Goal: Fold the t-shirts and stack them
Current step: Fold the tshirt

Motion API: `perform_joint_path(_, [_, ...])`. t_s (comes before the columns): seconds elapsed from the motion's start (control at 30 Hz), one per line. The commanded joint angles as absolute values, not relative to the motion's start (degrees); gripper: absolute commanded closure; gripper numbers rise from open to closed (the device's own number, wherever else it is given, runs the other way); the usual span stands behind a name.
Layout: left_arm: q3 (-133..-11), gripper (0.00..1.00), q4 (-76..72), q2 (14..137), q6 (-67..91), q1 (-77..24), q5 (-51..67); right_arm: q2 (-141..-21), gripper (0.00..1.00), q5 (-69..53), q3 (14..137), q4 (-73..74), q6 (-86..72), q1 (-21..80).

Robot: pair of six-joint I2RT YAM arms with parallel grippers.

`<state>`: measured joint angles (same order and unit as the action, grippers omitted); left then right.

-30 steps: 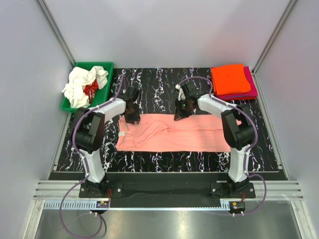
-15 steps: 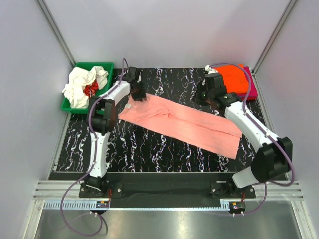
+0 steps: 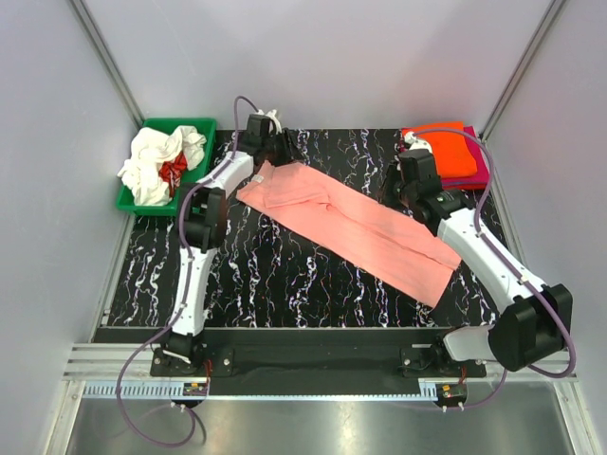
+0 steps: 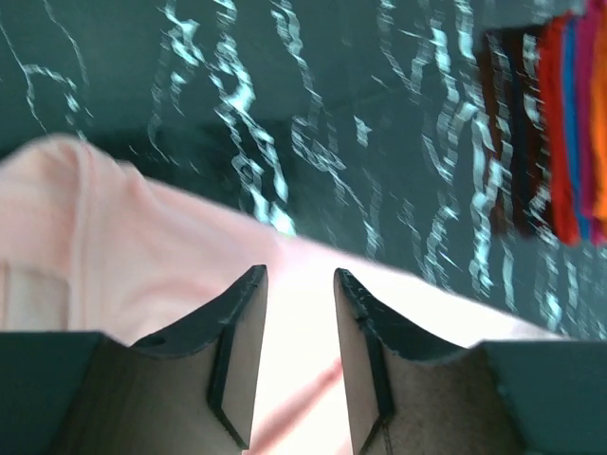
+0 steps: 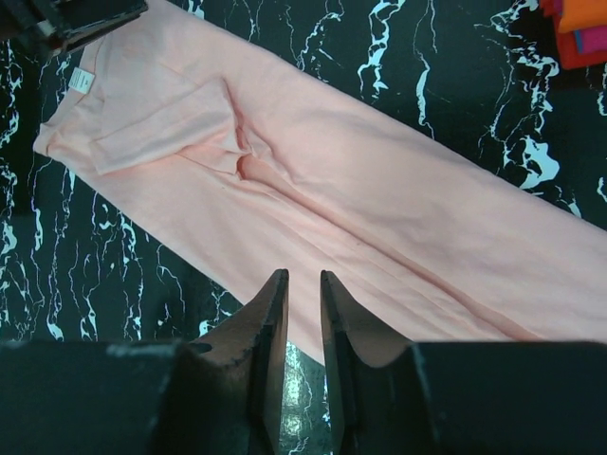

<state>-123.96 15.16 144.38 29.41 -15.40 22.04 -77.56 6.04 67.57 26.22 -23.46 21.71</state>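
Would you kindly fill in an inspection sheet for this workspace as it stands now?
Surface: black marbled mat, lying flat.
Job's things: salmon-pink shirt folded lengthwise, diagonal across the mat; orange shirt folded on the magenta shirt at the far right corner; white shirt and red shirt crumpled in the bin.
Clutter: green bin at far left; otherwise nothing seen.
Grippers: left gripper open at the salmon-pink shirt's collar end; right gripper narrowly open above it, holding nothing.
Cables: purple cables loop along both arms and by the bases.
Surroundings: grey walls, metal frame.
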Motion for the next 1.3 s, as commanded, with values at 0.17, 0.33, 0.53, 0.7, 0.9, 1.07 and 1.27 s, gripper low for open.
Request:
perform_joint_path(0.17, [-100.84,0.58,3.78,114.02,29.79,-16.17,21.37,-72.43,0.72,8.18,64.87,24.87,-24.34,21.97])
perform_joint_path(0.33, [-82.90,0.61,6.33,103.91,30.42,-17.49,18.03,-69.45,0.73,6.86,61.35,24.79,-26.36,21.97])
perform_joint_path(0.53, [-74.36,0.81,5.63,104.41,30.40,-24.42,17.76,-64.43,0.74,3.96,56.34,22.85,-27.25,21.97])
perform_joint_path(0.7, [-74.00,1.00,8.60,107.22,31.03,-30.40,12.59,-59.86,0.73,2.90,52.92,23.03,-26.81,22.06])
perform_joint_path(0.9, [-77.07,1.00,16.95,112.76,31.03,-31.99,4.06,-55.81,0.74,3.52,51.68,23.99,-26.81,21.97])
perform_joint_path(1.07, [-86.03,0.91,24.06,120.84,28.39,-31.90,2.72,-55.55,0.73,3.43,52.12,24.08,-27.77,21.97])
perform_joint_path(1.27, [-97.02,0.90,27.41,128.75,28.65,-31.38,2.99,-55.99,0.73,3.16,53.17,24.08,-28.56,21.97])
